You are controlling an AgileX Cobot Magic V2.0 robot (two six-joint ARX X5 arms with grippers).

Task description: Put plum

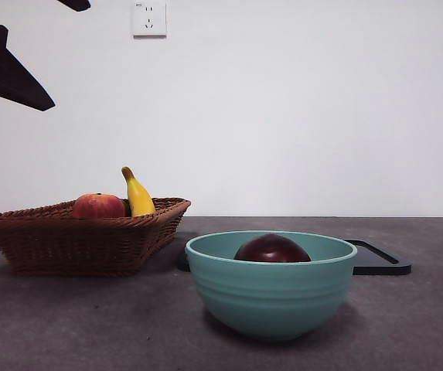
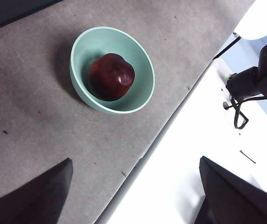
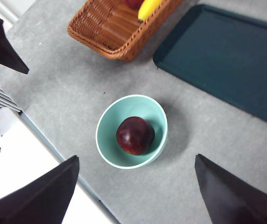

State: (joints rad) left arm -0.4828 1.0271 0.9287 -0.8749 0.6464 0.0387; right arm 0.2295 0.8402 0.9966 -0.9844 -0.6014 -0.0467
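Item: plum (image 1: 272,250). Dark maroon, glossy, round; no long axis to align with. Location: inside the teal bowl (image 1: 270,297), resting on the bowl's floor, its crown just showing above the rim in the front view. Nothing touches it but the bowl.

Landmark: the teal bowl, standing on the grey table (image 1: 90,325). Behind the bowl and to one side, a wicker basket (image 1: 82,236) holds a red-orange fruit (image 1: 98,205) and a banana (image 1: 138,196). A dark tray (image 1: 379,261) lies flat behind the bowl on the other side, its near edge showing past the bowl's rim.

Left gripper (image 2: 133,191): raised well above the bowl, looking down on it at a slant near the table's edge; jaws spread wide, nothing between them. The plum lies ahead of and below it.

Right gripper (image 3: 135,191): also high over the bowl, jaws wide apart and empty. The plum sits below and slightly ahead of it, closer to the centre of this arm's view than of the left arm's.

Judgement: both arms stand clear and lifted, neither committed to a reach. With the plum still in the bowl, the placing is yet to be done; for lifting it out, the right gripper seems the better lined up, needing to go forward as well as down.
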